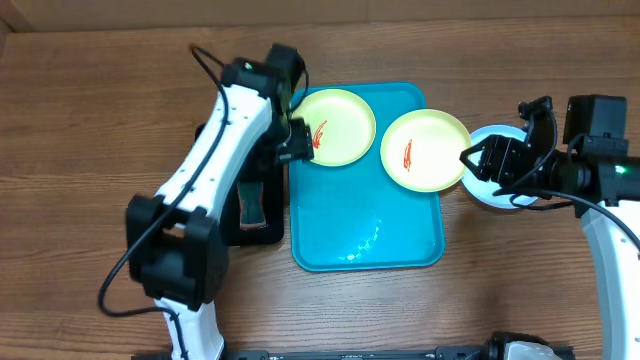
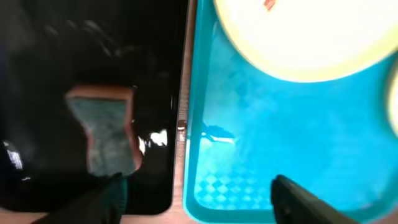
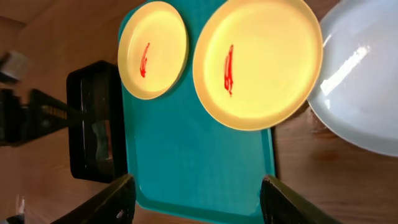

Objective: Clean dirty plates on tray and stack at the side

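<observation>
The left gripper (image 2: pixel 199 182), jaws spread and empty, hangs over the turquoise tray (image 1: pixel 365 235) at its left rim, the right gripper (image 3: pixel 198 180) equally spread and empty, while the left yellow-green plate (image 1: pixel 340 125) and the right yellow-green plate (image 1: pixel 430 150), both red-smeared, lie on the tray's far half and the blue plate (image 3: pixel 367 81) sits on the table (image 1: pixel 90 120) just right of it.

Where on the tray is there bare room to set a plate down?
Bare: the near half of the tray, bordered by the left plate, the right plate and the near rim. Crowded: the far end, which both plates fill.
</observation>
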`<control>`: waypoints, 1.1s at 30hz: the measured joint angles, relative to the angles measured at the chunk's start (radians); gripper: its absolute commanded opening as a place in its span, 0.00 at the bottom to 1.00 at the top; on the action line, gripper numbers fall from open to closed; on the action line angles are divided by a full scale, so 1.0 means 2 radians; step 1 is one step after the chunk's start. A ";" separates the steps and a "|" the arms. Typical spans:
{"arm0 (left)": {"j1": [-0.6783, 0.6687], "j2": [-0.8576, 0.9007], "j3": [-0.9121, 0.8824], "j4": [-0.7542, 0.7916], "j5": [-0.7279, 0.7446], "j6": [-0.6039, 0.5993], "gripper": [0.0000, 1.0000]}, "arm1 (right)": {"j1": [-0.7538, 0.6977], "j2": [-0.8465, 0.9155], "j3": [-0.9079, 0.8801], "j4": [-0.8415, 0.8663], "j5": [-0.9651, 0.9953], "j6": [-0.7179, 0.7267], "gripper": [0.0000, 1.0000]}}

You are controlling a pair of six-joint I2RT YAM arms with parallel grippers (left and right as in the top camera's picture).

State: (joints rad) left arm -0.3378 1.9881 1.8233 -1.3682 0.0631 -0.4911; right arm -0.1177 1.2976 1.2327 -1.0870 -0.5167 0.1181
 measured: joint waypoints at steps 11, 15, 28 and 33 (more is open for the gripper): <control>0.063 -0.128 0.115 -0.075 -0.068 0.015 1.00 | 0.154 0.123 0.000 0.094 0.055 0.078 0.63; 0.099 -0.165 0.117 -0.092 -0.074 0.015 1.00 | 0.167 0.173 0.000 0.109 0.108 0.099 0.63; 0.106 -0.172 0.116 -0.120 -0.075 0.015 1.00 | 0.028 0.183 0.002 0.199 0.224 0.031 0.63; 0.106 -0.172 0.116 -0.121 -0.075 0.015 1.00 | 0.015 0.205 0.005 0.223 0.229 -0.003 0.63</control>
State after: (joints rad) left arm -0.1265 1.6440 2.0560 -1.6093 -0.0875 -0.4603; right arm -0.0875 1.7077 1.2419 -0.6418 -0.0586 0.1127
